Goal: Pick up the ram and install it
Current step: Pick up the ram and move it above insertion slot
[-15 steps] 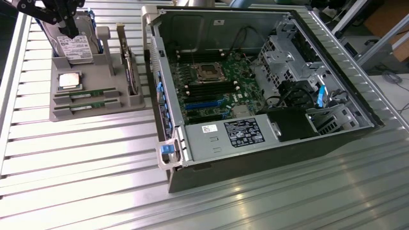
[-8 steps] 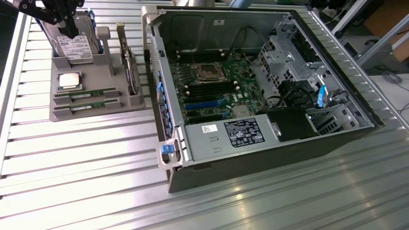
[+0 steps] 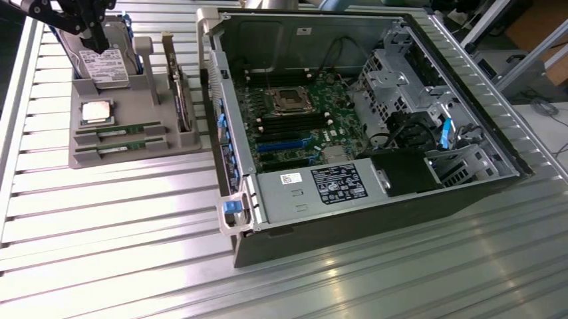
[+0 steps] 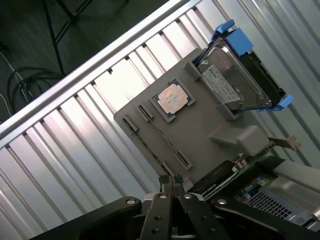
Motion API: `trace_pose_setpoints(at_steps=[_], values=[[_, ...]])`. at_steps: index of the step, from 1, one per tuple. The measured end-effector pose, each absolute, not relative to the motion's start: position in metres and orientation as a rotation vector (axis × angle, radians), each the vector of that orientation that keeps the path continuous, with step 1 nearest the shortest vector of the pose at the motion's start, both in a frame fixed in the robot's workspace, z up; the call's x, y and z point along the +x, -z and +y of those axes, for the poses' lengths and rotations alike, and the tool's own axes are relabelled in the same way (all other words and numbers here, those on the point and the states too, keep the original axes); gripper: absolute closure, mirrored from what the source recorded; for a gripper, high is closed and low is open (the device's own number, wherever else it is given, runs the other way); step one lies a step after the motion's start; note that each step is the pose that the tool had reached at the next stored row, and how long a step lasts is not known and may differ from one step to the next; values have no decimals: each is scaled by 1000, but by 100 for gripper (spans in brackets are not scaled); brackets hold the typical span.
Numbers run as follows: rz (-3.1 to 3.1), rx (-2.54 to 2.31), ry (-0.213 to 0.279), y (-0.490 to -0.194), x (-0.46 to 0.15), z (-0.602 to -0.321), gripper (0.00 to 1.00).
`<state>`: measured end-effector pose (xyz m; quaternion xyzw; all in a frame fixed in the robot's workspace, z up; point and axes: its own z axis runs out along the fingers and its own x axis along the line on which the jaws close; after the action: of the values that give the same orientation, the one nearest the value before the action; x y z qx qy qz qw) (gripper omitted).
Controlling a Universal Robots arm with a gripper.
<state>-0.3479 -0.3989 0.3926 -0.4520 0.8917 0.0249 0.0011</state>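
Note:
Two green ram sticks lie edge-up in slots of a grey holder tray (image 3: 169, 143): one ram (image 3: 120, 127) nearer the processor, the other ram (image 3: 120, 146) at the tray's front. In the wrist view a ram (image 4: 162, 135) appears as a thin line across the tray (image 4: 210, 125). My gripper (image 3: 98, 43) hangs high over the tray's far end, above the hard drive, well apart from the ram. Its fingertips (image 4: 176, 179) are pressed together with nothing between them.
A square silver processor (image 3: 96, 111) and a hard drive (image 3: 105, 66) with blue rails share the tray. On the exterior view's right lies an open computer case (image 3: 497, 153) with a motherboard's black memory slots (image 3: 284, 123) and a power supply (image 3: 302, 189). Ribbed metal table (image 3: 116, 226).

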Motion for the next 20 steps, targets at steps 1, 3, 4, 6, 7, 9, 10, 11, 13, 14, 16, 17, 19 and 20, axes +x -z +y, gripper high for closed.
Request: trace_pose_setpoints(at_steps=[1,3,4,6,7,9,10,11,13,14,16,17,19,20], values=[[2793,-1432,-78,-393,-348,-399,89],[2785,-1448,-78,-393,-348,-399,89],[2781,-1456,-78,-393,-348,-399,89],[2775,-1468,-78,-393,-348,-399,89],[2770,-1477,-78,-393,-348,-399,89],[2758,-1501,-78,-393,-348,-399,89],[2753,-1509,-78,-393,-348,-399,89],[2749,-1517,-78,-393,-348,-399,89],[2743,-1529,-78,-393,-348,-399,89],[2740,-1535,-78,-393,-348,-399,89],[2735,-1544,-78,-393,-348,-399,89],[2733,-1548,-78,-393,-348,-399,89],[2727,-1558,-78,-393,-348,-399,89],[2724,-1564,-78,-393,-348,-399,89]])
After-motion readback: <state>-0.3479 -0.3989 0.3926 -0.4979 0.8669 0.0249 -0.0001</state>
